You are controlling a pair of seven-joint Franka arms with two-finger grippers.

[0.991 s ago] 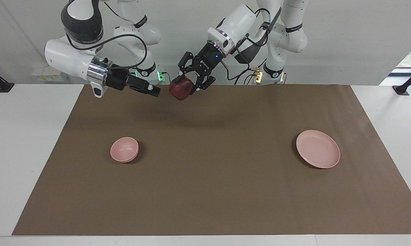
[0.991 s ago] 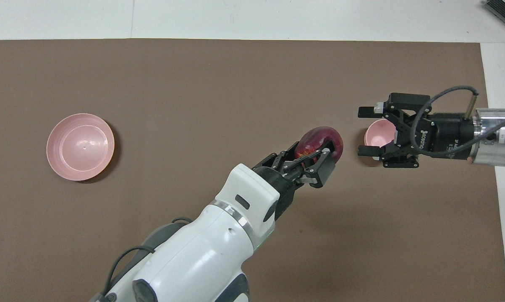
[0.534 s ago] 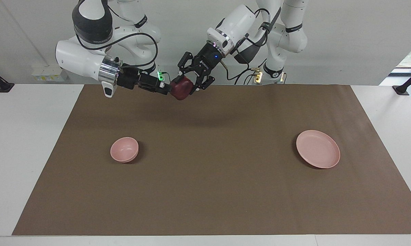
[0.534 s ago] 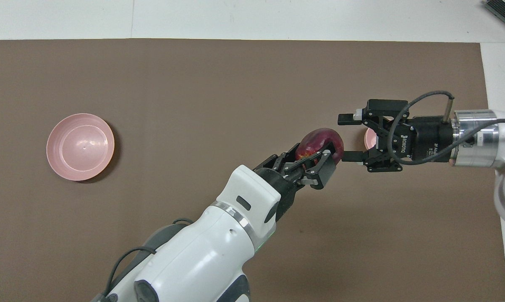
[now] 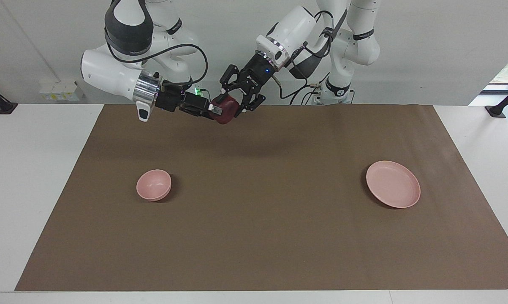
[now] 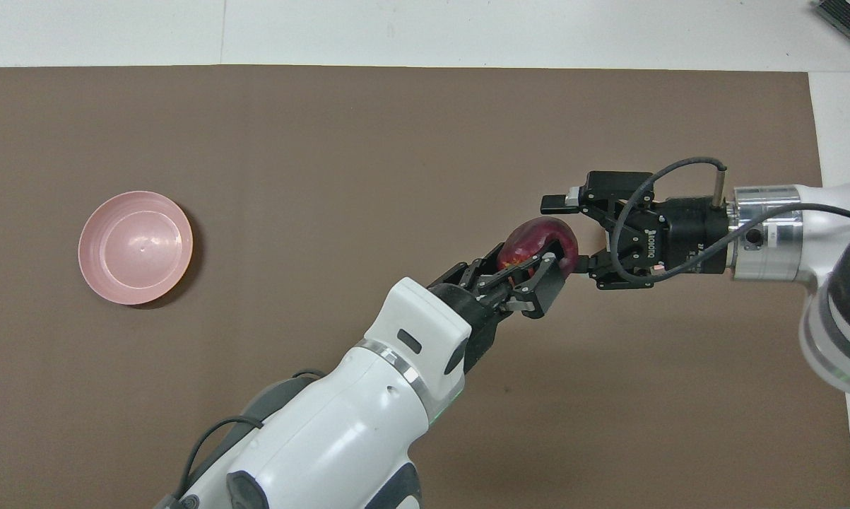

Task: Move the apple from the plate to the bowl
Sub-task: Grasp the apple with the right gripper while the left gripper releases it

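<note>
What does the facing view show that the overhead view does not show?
Only the facing view shows the bowl, uncovered on the brown mat toward the right arm's end, and both arms' bases. Only the overhead view shows the right gripper open, one finger on each side of the apple; there this gripper covers the bowl. Both views show the left gripper shut on the apple in the air, and the empty plate toward the left arm's end.
</note>
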